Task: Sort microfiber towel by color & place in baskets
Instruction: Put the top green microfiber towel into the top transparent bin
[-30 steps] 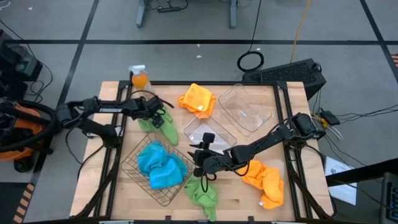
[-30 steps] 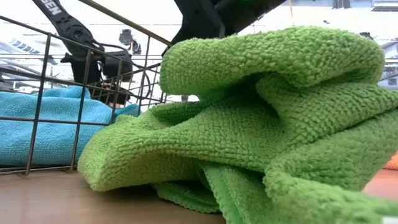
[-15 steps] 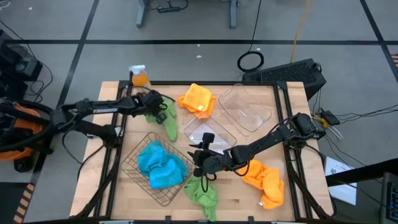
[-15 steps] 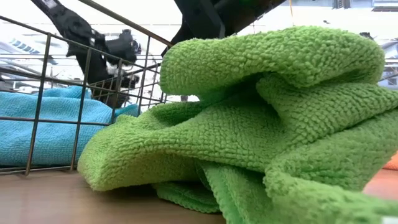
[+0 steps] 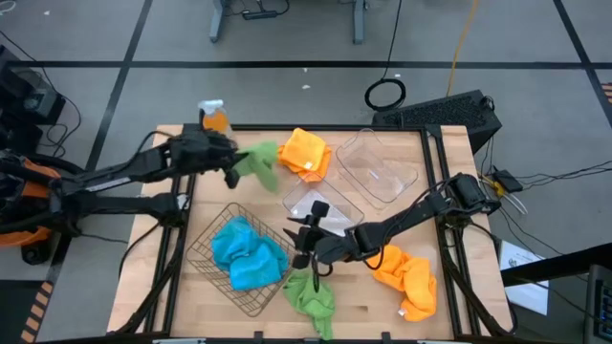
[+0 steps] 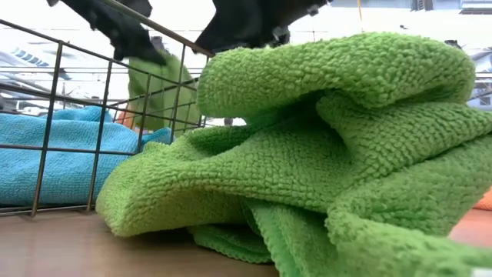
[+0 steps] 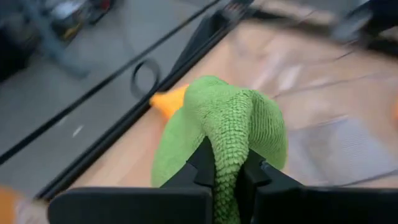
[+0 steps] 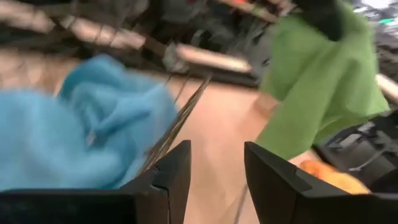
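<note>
The orange spray bottle [image 5: 215, 118] stands at the table's far left corner. Just beside it, the left gripper [image 5: 232, 162] is pinched tight on a green towel [image 5: 258, 163], lifted up. Blue towels [image 5: 247, 254] fill the wire basket [image 5: 203, 252]. The right gripper [image 5: 299, 256], fingers partly open and empty, hovers between that basket and a clear tub [image 5: 320, 205], above another green towel [image 5: 311, 296]. Orange towels [image 5: 405, 277] lie farther right.
</note>
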Available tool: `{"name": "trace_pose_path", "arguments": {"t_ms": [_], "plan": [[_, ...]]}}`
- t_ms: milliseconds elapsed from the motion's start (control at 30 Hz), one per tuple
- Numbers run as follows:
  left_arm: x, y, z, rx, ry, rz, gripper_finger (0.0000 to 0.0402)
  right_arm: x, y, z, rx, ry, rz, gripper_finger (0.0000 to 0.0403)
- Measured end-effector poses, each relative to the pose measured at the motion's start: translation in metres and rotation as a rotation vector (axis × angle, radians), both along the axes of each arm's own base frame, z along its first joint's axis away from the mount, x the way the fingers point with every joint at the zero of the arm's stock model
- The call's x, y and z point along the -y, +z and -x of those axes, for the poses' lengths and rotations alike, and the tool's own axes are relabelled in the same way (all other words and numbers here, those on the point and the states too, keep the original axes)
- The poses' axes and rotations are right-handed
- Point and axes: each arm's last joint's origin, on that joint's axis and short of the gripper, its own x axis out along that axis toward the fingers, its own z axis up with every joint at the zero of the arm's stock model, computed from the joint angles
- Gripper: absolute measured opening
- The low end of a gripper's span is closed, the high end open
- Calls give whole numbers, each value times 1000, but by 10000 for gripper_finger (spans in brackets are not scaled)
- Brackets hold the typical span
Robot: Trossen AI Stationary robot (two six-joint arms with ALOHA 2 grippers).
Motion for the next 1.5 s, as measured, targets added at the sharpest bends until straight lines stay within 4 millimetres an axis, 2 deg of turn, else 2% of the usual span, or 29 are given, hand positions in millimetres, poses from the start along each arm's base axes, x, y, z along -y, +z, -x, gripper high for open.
{"name": "trace_pose_path", "arguments": {"t_ms": [133, 267, 567, 667, 833, 1067, 1167, 1400, 1500], "plan": [[17, 14, 7, 115, -88, -27, 20, 1, 12, -4, 108, -21, 15, 148], [30, 19, 7, 160, -167, -34, 20, 2, 23, -6, 190, -8, 39, 170], [51, 28, -9, 271, -313, -44, 19, 21, 38, -12, 264, -17, 146, 268], [59, 28, -17, 283, -363, -57, 19, 30, 39, -14, 264, -52, 174, 297], [71, 25, -29, 286, -435, -62, 19, 44, 37, -13, 187, -236, 244, 330], [88, 20, -41, 275, -531, -99, 19, 45, 35, -12, 141, -305, 277, 343], [94, 22, -44, 302, -567, -128, 18, 43, 35, -13, 154, -241, 268, 343], [101, 25, -48, 351, -663, -153, 18, 35, 35, -18, 225, 94, 202, 340], [101, 26, -48, 356, -664, -154, 18, 32, 35, -18, 238, 159, 185, 334]]}}
